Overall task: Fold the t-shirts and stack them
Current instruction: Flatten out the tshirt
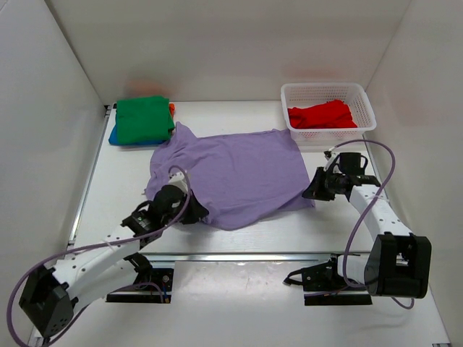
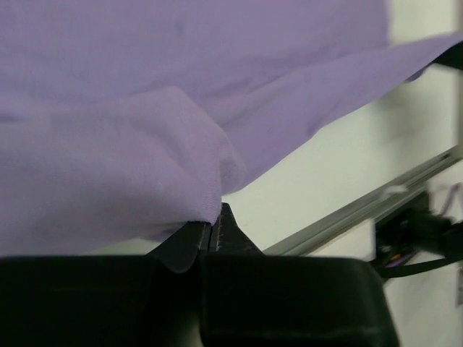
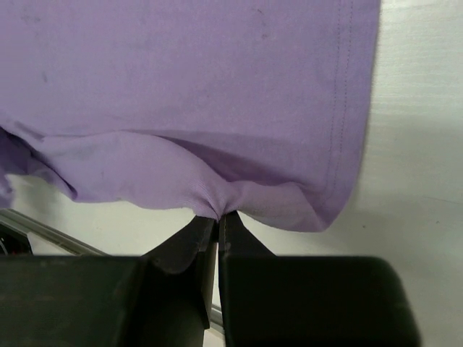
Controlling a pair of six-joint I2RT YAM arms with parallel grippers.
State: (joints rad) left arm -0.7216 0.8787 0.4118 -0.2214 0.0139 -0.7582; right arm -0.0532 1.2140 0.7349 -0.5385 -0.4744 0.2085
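Basket [image 1: 325, 87] holds red t-shirt [image 1: 323, 116]; left gripper [image 2: 215, 220], right gripper [image 3: 218, 217] pinch lavender t-shirt [image 1: 239, 173].

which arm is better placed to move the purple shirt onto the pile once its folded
Left, probably. The folded pile with the green shirt on top sits far left, nearer the left hand. The right hand, also pinching the purple shirt, is by the basket.

The right end effector [image 3: 218, 217] is pinching a bunched fold of the lavender t-shirt [image 3: 188, 79], its dark fingers pressed together with cloth between them. The shirt's stitched hem [image 3: 340, 108] is running down the right side, lying against the white tabletop [image 3: 419, 144]. A metal rail [image 3: 43, 233] is showing at lower left.
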